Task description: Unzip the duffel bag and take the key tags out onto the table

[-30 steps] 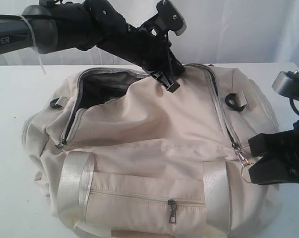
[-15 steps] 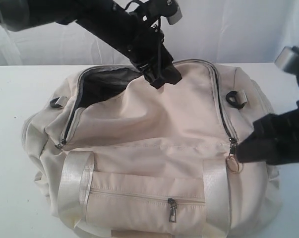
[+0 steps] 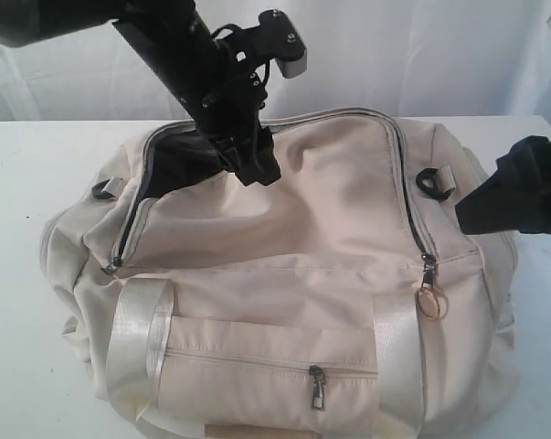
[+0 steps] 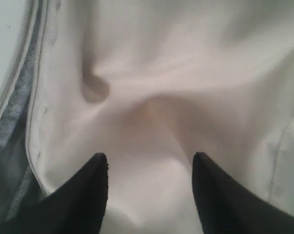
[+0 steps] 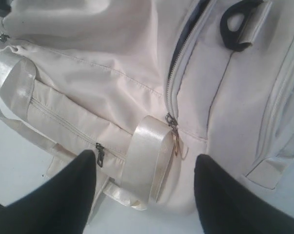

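No writing, brand mark, number or sign could be read in any view. The duffel bag (image 3: 284,274) and the table (image 3: 28,165) showed no legible marking.
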